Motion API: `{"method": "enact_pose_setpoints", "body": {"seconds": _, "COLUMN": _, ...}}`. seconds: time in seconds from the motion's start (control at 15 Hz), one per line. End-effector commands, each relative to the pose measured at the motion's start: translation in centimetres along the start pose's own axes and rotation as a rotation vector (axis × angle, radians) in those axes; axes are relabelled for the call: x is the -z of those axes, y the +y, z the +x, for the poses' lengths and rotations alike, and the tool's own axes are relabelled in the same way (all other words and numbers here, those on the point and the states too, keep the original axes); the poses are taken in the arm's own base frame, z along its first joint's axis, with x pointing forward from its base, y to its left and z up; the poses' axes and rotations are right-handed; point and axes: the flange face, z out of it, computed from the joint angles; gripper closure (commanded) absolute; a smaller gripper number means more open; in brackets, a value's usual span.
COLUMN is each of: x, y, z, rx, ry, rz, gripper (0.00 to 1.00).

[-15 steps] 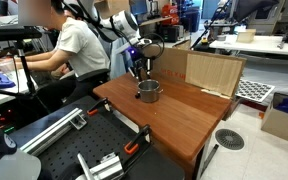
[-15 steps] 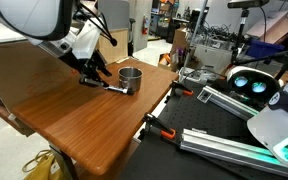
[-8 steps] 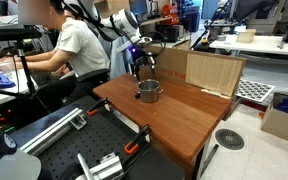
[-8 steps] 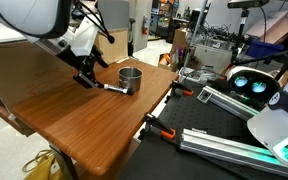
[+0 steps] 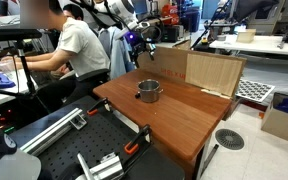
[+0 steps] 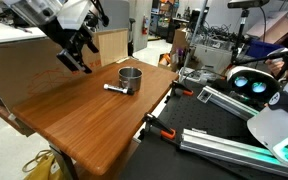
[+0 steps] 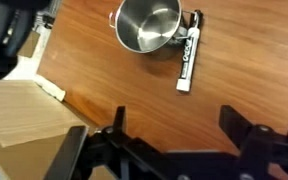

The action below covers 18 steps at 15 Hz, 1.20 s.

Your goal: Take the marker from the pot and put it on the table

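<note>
Jaws wide and empty, the gripper (image 7: 174, 126) risks little, though any bump could roll the marker (image 7: 188, 62) lying beside the pot (image 7: 149, 26) along the table (image 7: 104, 95)

Cluttered lab; white tables (image 5: 269, 45) at back; pale floor (image 5: 239, 165) (round grille (image 5: 229, 139) lying there).

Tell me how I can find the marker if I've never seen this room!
Look for the big red-brown wooden table. On it stands a small round silver pot, and the marker lies flat on the wood right beside it. The marker is the only thin, whitish stick there, while the pot is round and shiny.
</note>
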Motion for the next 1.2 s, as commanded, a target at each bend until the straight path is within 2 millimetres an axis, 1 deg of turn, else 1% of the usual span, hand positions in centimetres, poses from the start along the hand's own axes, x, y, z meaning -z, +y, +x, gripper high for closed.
{"method": "enact_pose_setpoints", "body": {"seconds": 0.0, "x": 3.3, "y": 0.9, "z": -3.2, "rx": -0.013, "ry": 0.128, "rz": 0.040, "gripper": 0.00}}
{"method": "enact_pose_setpoints", "body": {"seconds": 0.13, "x": 5.3, "y": 1.5, "z": -4.8, "rx": -0.057, "ry": 0.202, "rz": 0.100, "gripper": 0.00}}
{"method": "enact_pose_setpoints", "body": {"seconds": 0.2, "x": 5.8, "y": 1.9, "z": -5.4, "rx": -0.065, "ry": 0.222, "rz": 0.119, "gripper": 0.00}}
{"method": "enact_pose_setpoints", "body": {"seconds": 0.27, "x": 5.7, "y": 1.6, "z": -3.6, "rx": -0.040, "ry": 0.174, "rz": 0.064, "gripper": 0.00}}
{"method": "enact_pose_setpoints", "body": {"seconds": 0.33, "x": 6.1, "y": 1.8, "z": -4.4, "rx": -0.048, "ry": 0.189, "rz": 0.079, "gripper": 0.00}}
{"method": "enact_pose_setpoints", "body": {"seconds": 0.47, "x": 6.0, "y": 2.0, "z": -5.1, "rx": -0.052, "ry": 0.199, "rz": 0.090, "gripper": 0.00}}
{"method": "enact_pose_setpoints", "body": {"seconds": 0.6, "x": 5.6, "y": 1.8, "z": -5.1, "rx": -0.053, "ry": 0.202, "rz": 0.093, "gripper": 0.00}}
{"method": "enact_pose_setpoints", "body": {"seconds": 1.13, "x": 5.6, "y": 1.7, "z": -5.1, "rx": -0.055, "ry": 0.202, "rz": 0.094, "gripper": 0.00}}
